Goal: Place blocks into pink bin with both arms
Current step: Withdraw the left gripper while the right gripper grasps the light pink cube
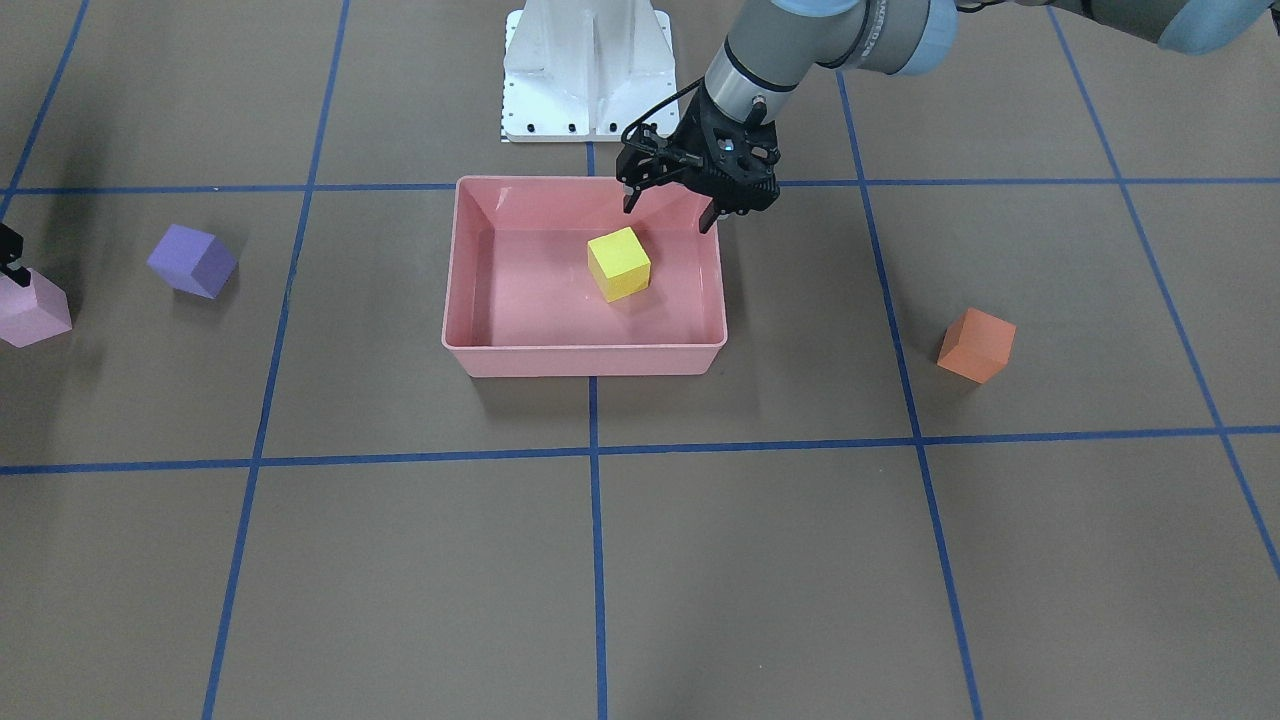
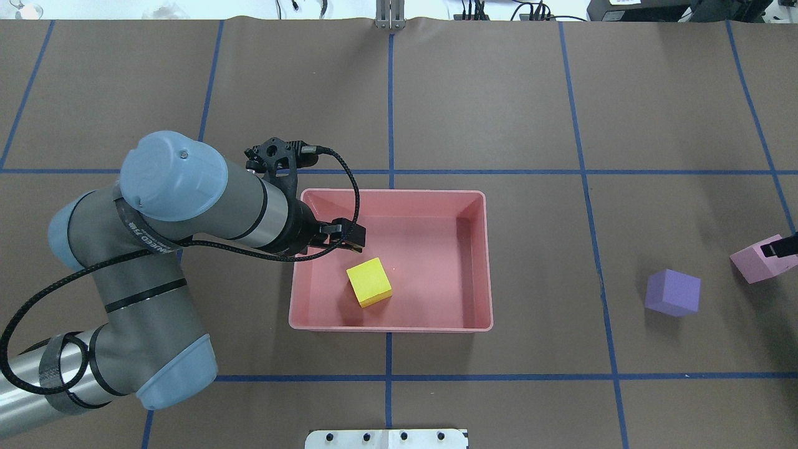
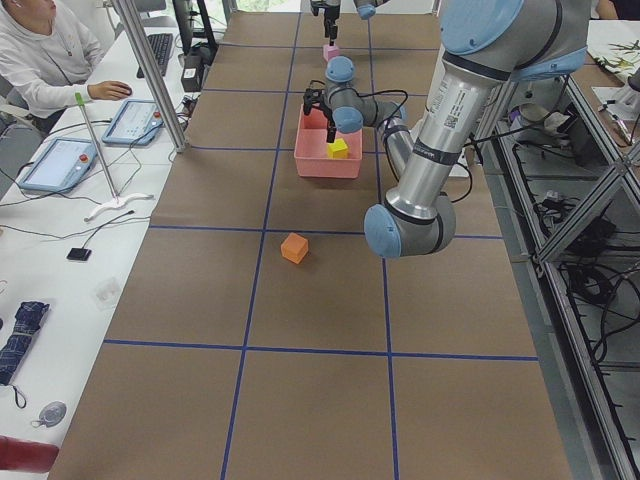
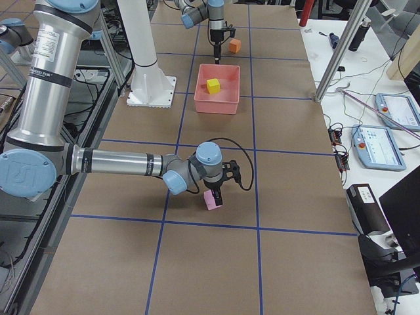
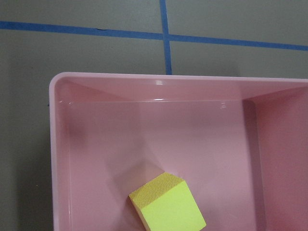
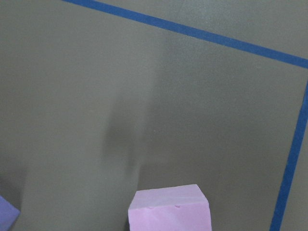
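Orange cube (image 1: 976,345) lies nearest the front-facing camera, loose on the table (image 1: 760,560) on the left arm's side and well apart from the pink bin (image 1: 585,361). One of the four blocks is judged delivered: the yellow cube (image 1: 619,264) rests on the bin floor, turned askew to the walls and touching none of them. Left gripper (image 1: 668,213) hangs over the bin's end wall on the orange cube's side, jaws spread and nothing between them. Right gripper (image 2: 776,249) sits at the light pink cube (image 2: 756,262) near the table's far right end; only one dark finger shows across the cube's top, so whether the jaws pinch it cannot be told. The purple cube (image 2: 672,292) stands just beside, untouched (three blocks thus remain outside the bin). Bin walls are low and most of the floor beside the yellow cube is open, so room for three more appears ample. Nothing stands between the orange cube and the bin's near wall. The purple cube lies roughly between the pink cube and the bin, so a carry from there probably needs height.
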